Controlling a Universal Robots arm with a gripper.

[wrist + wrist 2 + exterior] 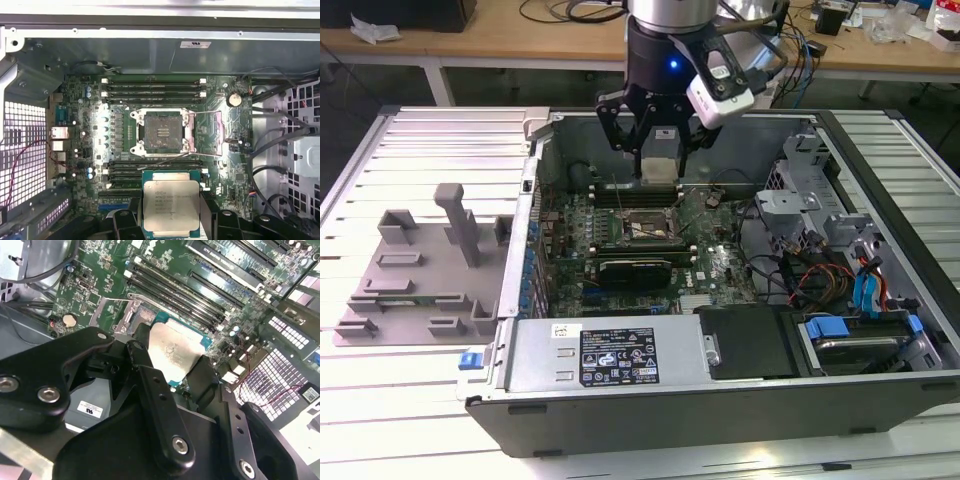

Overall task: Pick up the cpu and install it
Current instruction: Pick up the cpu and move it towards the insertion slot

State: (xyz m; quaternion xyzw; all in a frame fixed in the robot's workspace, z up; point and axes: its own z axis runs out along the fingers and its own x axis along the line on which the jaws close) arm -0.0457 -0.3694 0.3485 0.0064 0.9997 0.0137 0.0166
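Observation:
The cpu [661, 152] is a flat square chip with a silvery top plate. It hangs in my gripper [661, 160] above the back of the motherboard, inside the open computer case [620, 400]. In both wrist views the black fingers [208, 212] press on two opposite sides of the cpu [171, 207] [175, 352]. The open socket [162, 132] [645, 228], with its metal frame lifted, lies just beyond the chip and has nothing in it. The memory slots [155, 167] run between the socket and the spot under the chip.
A grey fixture plate [420, 270] with upright blocks lies at the exterior view's left of the case. Inside, a drive cage with blue tabs [860, 330] and loose cables [810, 280] fill the right part. The case walls [535, 160] ring the board.

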